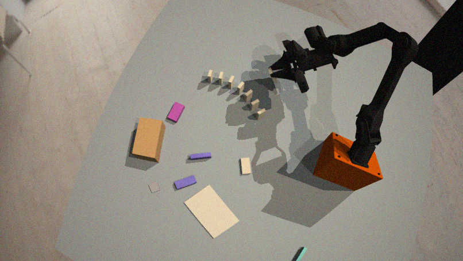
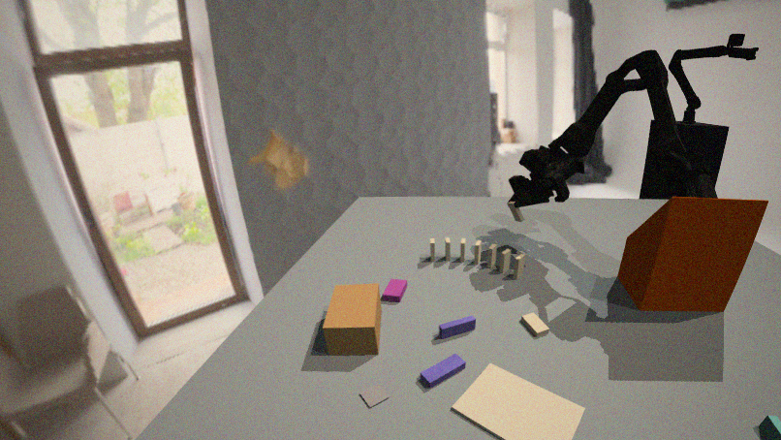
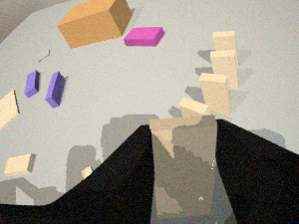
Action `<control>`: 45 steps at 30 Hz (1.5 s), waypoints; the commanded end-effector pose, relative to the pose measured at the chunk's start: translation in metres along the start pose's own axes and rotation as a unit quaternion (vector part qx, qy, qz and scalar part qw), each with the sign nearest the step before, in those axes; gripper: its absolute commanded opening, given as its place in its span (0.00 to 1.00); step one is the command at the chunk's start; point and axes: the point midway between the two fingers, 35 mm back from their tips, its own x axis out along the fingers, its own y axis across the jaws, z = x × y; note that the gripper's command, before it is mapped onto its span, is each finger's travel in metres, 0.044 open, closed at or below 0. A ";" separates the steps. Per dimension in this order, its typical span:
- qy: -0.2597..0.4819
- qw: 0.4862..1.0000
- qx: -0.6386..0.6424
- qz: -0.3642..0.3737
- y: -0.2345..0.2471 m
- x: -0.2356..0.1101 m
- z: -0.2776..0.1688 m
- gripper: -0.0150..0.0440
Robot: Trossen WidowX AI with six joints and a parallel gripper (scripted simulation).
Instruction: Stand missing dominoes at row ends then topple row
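Several cream dominoes [image 1: 240, 87] [image 2: 477, 251] [image 3: 215, 94] stand upright in a curved row. One end domino [image 1: 209, 75] [image 2: 432, 249] is at the far left; the other end domino [image 1: 261, 114] [image 2: 518, 266] is nearest the arm's base. My gripper [image 1: 271, 72] [image 2: 514, 203] [image 3: 181, 132] is shut on a cream domino [image 2: 516, 211] [image 3: 184, 168]. It holds it tilted in the air, above the table, to the right of the row in the top and exterior views. Another cream domino [image 1: 245, 165] [image 2: 534, 324] [image 3: 20, 164] lies flat, well apart from the row.
A magenta block [image 1: 176, 112] [image 2: 394, 290] [image 3: 144, 37] lies beside an orange-brown box [image 1: 148, 138] [image 2: 352, 311] [image 3: 92, 24]. Two purple blocks [image 1: 200, 156] [image 1: 185, 181], a cream sheet [image 1: 211, 211] [image 2: 518, 404] and a small tile [image 1: 154, 187] [image 2: 374, 395] lie farther off.
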 end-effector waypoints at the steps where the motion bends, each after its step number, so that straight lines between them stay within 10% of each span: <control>1: -0.047 0.998 -0.027 -0.015 0.000 -0.008 0.001 0.44; 12: -0.161 0.977 -0.116 -0.072 0.000 -0.039 0.007 0.44; 45: -0.160 0.977 -0.118 -0.071 -0.014 -0.023 -0.022 0.44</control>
